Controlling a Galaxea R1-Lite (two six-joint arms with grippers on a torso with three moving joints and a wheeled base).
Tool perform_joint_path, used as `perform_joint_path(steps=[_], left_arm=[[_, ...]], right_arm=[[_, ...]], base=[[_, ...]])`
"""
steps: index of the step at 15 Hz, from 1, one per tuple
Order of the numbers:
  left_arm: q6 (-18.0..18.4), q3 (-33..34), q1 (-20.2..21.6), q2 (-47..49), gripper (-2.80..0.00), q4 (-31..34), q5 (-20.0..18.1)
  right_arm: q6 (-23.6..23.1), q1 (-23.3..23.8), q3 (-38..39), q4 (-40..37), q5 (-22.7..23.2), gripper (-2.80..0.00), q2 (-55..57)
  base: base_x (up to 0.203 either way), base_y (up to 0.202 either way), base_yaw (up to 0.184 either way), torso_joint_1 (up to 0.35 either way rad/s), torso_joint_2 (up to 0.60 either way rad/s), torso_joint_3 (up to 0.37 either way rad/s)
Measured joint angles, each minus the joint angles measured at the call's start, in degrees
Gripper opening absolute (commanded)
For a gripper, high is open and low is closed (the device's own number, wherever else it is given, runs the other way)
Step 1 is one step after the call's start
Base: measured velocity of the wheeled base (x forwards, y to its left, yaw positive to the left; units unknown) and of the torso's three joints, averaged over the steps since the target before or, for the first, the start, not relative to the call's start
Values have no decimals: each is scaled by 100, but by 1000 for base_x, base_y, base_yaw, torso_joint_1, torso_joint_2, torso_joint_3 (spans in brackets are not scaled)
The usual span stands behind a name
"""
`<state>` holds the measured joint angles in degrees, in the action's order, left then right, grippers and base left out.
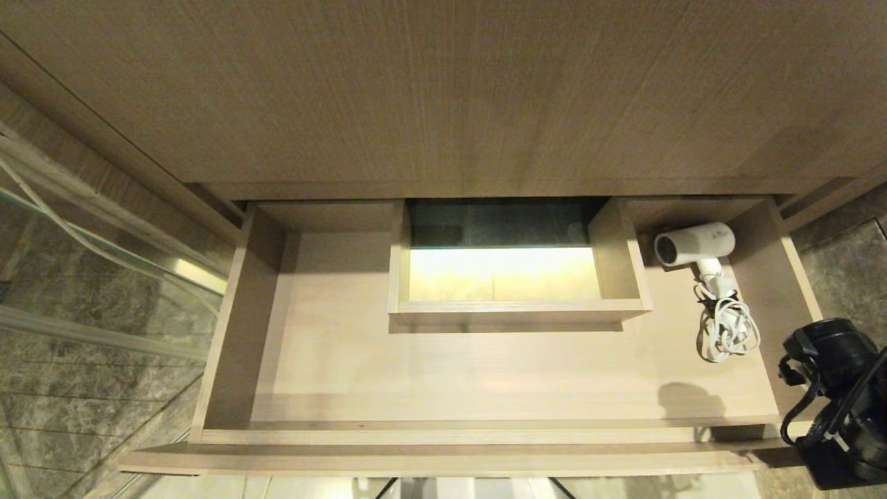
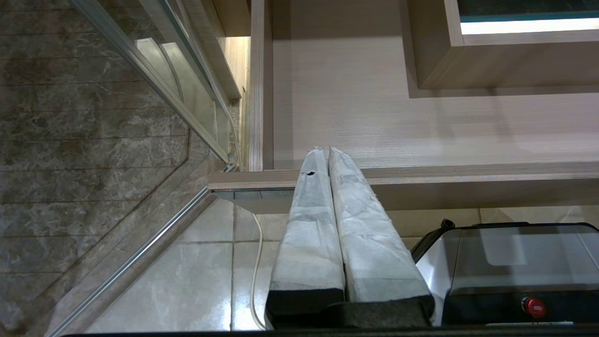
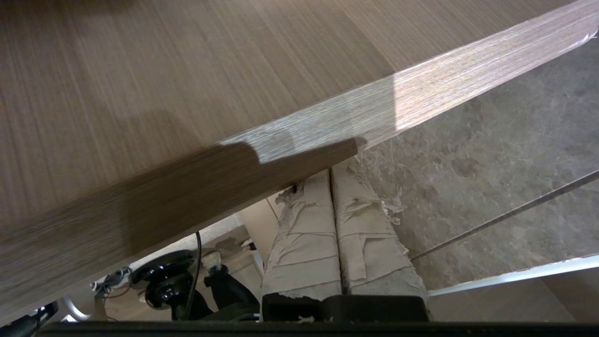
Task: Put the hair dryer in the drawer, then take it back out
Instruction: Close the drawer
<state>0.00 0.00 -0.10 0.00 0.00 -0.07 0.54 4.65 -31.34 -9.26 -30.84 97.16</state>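
The drawer (image 1: pixel 443 435) stands pulled out, its pale floor (image 2: pixel 421 126) lit. The small white hair dryer (image 1: pixel 695 244) lies in its back right corner, dark grille facing the boxed cut-out (image 1: pixel 516 305). Its coiled white cord (image 1: pixel 726 329) rests in front of it. My right arm (image 1: pixel 838 402) hangs at the drawer's front right corner, apart from the dryer. The right gripper (image 3: pixel 331 172) is shut and empty, its tips against the edge of a wood-grain panel (image 3: pixel 421 89). The left gripper (image 2: pixel 328 150) is shut and empty, parked before the drawer's front left rim.
A tall wood-grain cabinet panel (image 1: pixel 443 90) rises behind the drawer. A glass door with metal frame (image 1: pixel 83 277) stands to the left and marble tile (image 1: pixel 845 270) to the right. My base with a red button (image 2: pixel 533 306) sits below the drawer front.
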Motion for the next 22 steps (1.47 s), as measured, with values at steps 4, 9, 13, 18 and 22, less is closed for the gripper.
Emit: perform_joint_path(steps=[4, 9, 13, 18, 22], left_arm=[[0, 0, 0, 0, -280, 0, -2], [0, 0, -1, 0, -280, 0, -2], [0, 0, -1, 0, -280, 0, -1], [0, 0, 0, 0, -280, 0, -2], [0, 0, -1, 0, -280, 0, -3]], right_arm=[[-1, 62, -50, 354, 5, -280, -132], [53, 122, -338, 2100, 9, -280, -267], [63, 84, -981, 3336, 33, -280, -135], [-200, 191, -1064, 3213, 146, -280, -491], [-293, 79, -676, 2683, 288, -280, -1237]], base=[[0, 0, 0, 0, 0, 0], [0, 0, 0, 0, 0, 0], [0, 0, 0, 0, 0, 0], [0, 0, 0, 0, 0, 0], [0, 0, 0, 0, 0, 0]])
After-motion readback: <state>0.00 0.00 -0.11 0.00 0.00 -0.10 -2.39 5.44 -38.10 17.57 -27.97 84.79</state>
